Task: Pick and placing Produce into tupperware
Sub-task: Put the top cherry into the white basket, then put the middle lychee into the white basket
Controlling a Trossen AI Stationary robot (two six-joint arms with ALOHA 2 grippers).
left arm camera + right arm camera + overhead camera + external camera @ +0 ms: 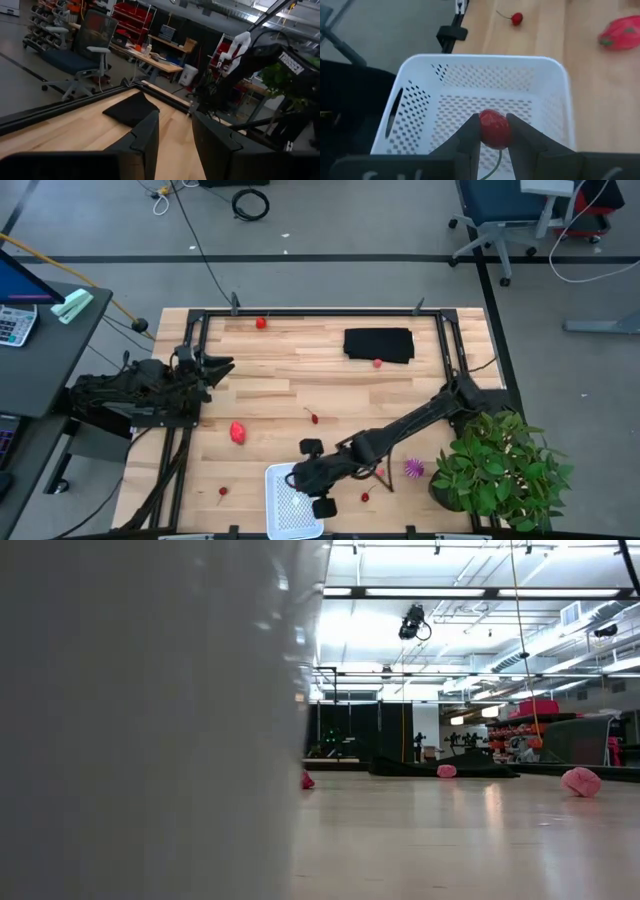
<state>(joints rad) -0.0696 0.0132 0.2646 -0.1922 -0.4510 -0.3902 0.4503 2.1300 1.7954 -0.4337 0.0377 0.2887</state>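
Observation:
The white tupperware (293, 502) (470, 85) stands at the table's near edge; its wall (150, 720) fills the low view's left. My right gripper (300, 478) (494, 127) hovers over it, shut on a small round red produce piece (494, 131). Other produce lies scattered on the table: a larger red-pink piece (238, 432) (621, 32), a stemmed red one (315, 418) (516, 18), a spiky purple one (413, 468), and small red ones (261, 323) (364, 497). My left gripper (222, 368) (175, 135) waits open at the table's left edge. My right gripper pinches the round red piece by its two sides (482, 131) between its two fingertips. The fingers slant down from the table's right side. The piece hangs clear above the tupperware's perforated bottom, and its thin green stem (496, 162) trails back between the fingers.
A black folded cloth (379, 344) (131, 108) lies at the far right with a small red piece (377, 363) at its near edge. A green potted plant (500, 468) stands at the near right corner. A black frame (320, 311) borders the table.

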